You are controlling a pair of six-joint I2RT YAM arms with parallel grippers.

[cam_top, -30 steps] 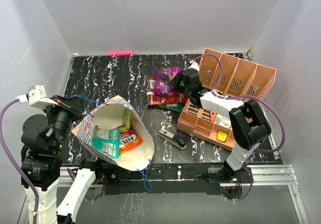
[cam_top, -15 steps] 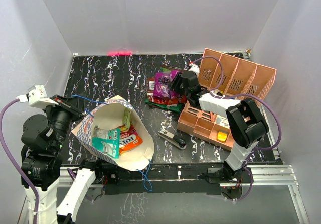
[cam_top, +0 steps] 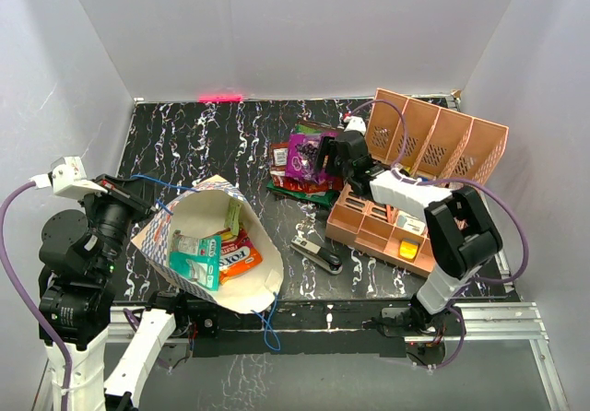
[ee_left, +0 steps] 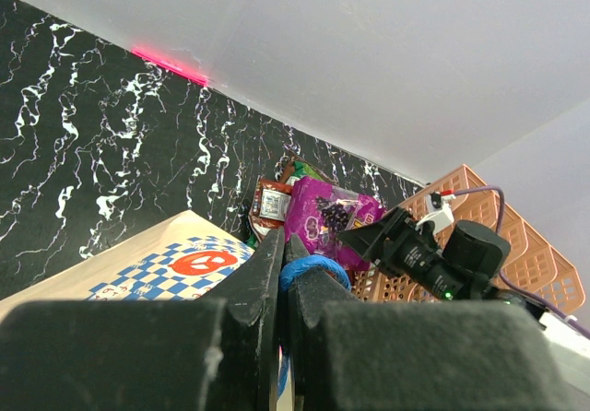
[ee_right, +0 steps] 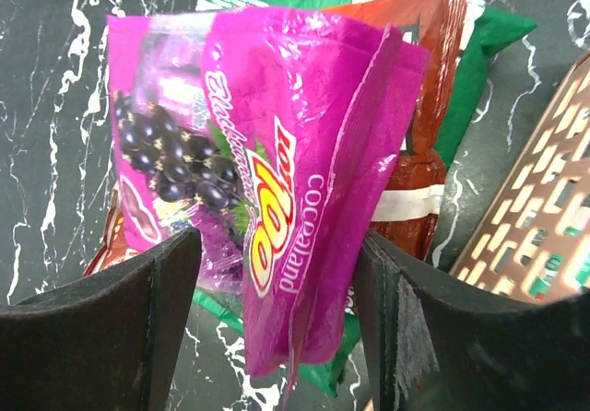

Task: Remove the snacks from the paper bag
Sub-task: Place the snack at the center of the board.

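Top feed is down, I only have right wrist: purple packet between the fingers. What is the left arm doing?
Observer: The left gripper is shut on the paper bag's blue string handle.
Operator: Bag empty yet?
Observer: No, an orange FOX'S packet and teal-green packets lie inside it.
Operator: Anything near the purple packet that I can't see?
Observer: A black stapler lies between the bag and the salmon-pink organiser.

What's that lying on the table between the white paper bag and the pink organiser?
A black stapler, lying on the dark marbled table between the paper bag and the pink organiser. The top external view shows it best.
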